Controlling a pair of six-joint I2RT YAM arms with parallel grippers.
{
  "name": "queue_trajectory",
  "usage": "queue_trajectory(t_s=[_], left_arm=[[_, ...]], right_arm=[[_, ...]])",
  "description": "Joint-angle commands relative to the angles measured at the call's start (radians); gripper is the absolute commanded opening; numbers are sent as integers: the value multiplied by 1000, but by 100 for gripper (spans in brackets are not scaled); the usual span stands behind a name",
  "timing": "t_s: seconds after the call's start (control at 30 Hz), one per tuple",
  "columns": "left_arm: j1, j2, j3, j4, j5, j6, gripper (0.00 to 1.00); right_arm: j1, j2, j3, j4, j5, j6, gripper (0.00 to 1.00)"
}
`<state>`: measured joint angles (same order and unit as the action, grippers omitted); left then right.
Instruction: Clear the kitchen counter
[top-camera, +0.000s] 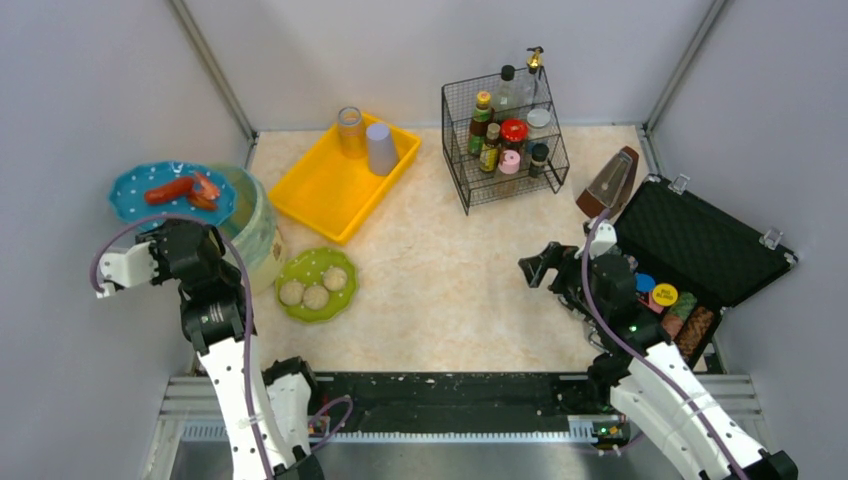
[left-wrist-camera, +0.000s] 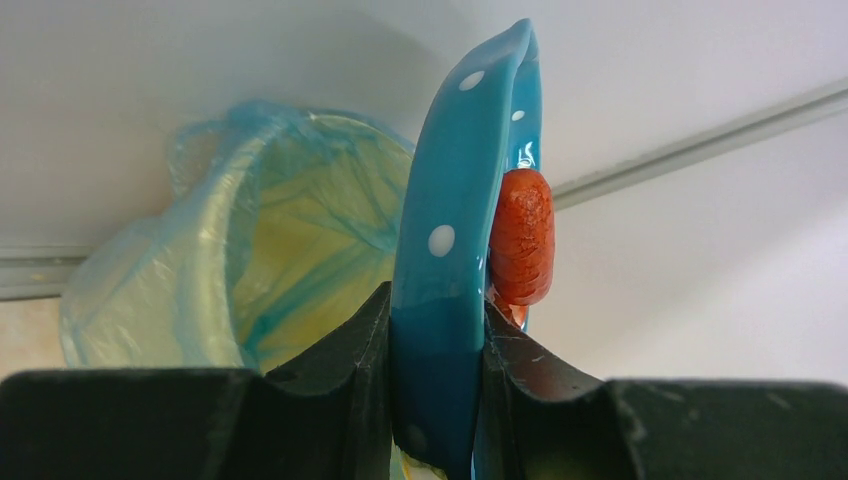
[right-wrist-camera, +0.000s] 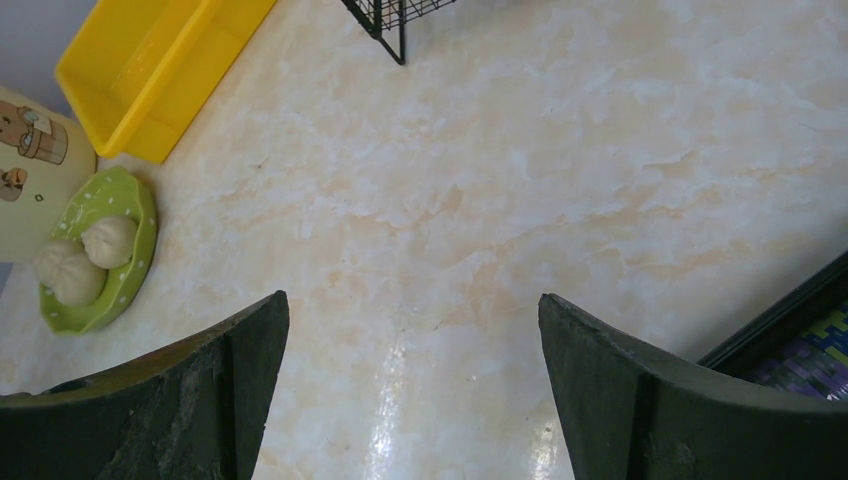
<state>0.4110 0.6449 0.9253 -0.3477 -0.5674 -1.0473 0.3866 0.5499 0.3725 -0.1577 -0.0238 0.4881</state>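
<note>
My left gripper (left-wrist-camera: 437, 320) is clenched on the rim of the blue plate (left-wrist-camera: 440, 230), which is stiff, glazed, probably slippery and breakable, and carries sausages (left-wrist-camera: 522, 235) above the lined bin (left-wrist-camera: 260, 250) at the left of the counter (right-wrist-camera: 500, 200), while my right gripper (right-wrist-camera: 410, 300) hangs open.

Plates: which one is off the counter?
The blue dotted plate carrying sausages, clamped by the left gripper; the green plate with buns rests on the counter.
</note>
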Motion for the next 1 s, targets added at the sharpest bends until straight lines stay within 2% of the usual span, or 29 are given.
queue_trajectory(t_s=[0.0,0.2,0.33,0.63,0.97], left_arm=[[15,16,28,322,-92,60,0],[34,58,-2,420,-127,225,0],[38,79,-25,495,-116,395,0],[40,135,-36,585,-14,688,0],[37,158,-38,616,142,898,0]], right_arm=[[15,-12,-4,33,4,0,93],[16,-12,-10,40,5,-1,93],[16,-12,-15,47,0,-1,93],[17,-8,-20,55,-3,-2,93],[16,-4,-24,60,-7,-2,93]])
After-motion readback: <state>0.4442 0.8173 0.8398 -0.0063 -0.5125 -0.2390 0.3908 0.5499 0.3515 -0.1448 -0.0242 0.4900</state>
